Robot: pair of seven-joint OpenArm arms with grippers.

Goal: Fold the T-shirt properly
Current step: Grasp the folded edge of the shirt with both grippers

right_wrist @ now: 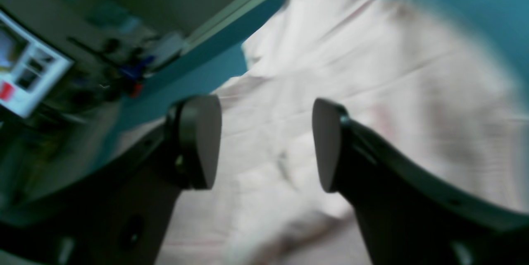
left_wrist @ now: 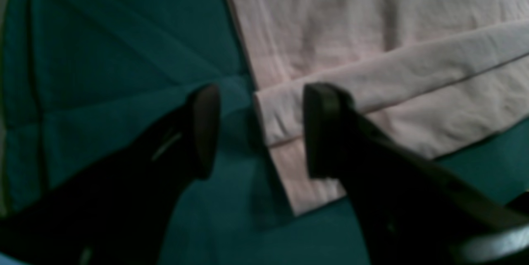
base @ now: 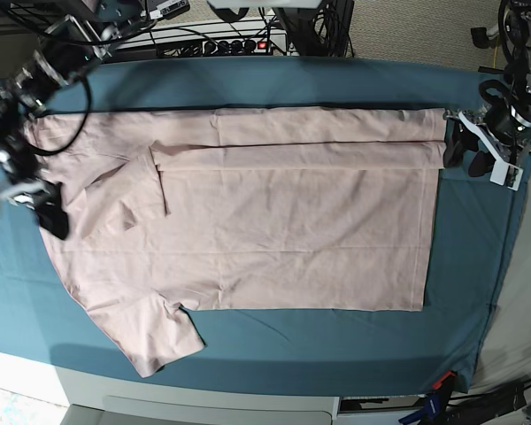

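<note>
1. One garment on the table, no bins or trays holding anything: the T-shirt (base: 283,230) lies spread on the teal cloth sheet (base: 248,332), which covers the tabletop.
2. T-shirt is pale pink, plain side up, no lettering showing. Far long edge is folded over toward the middle as a narrow band (base: 336,155) running along most of the body. One sleeve (base: 164,341) sticks out at the near corner; the other sleeve (base: 115,195) is tucked in over the chest, slightly rumpled.
3. Left gripper (left_wrist: 260,130) sits at the hem end of the folded band, claw spread wide, one finger over bare teal cloth, the other over the pink fabric; nothing is pinched between them. In the base view this arm (base: 500,133) reaches in from the table's far corner.
4. Right gripper (right_wrist: 266,143) hovers over the collar end of the T-shirt, claw spread apart and gripping nothing; that wrist view is blurred. Its arm (base: 22,115) bends in over the shoulder area.
</note>
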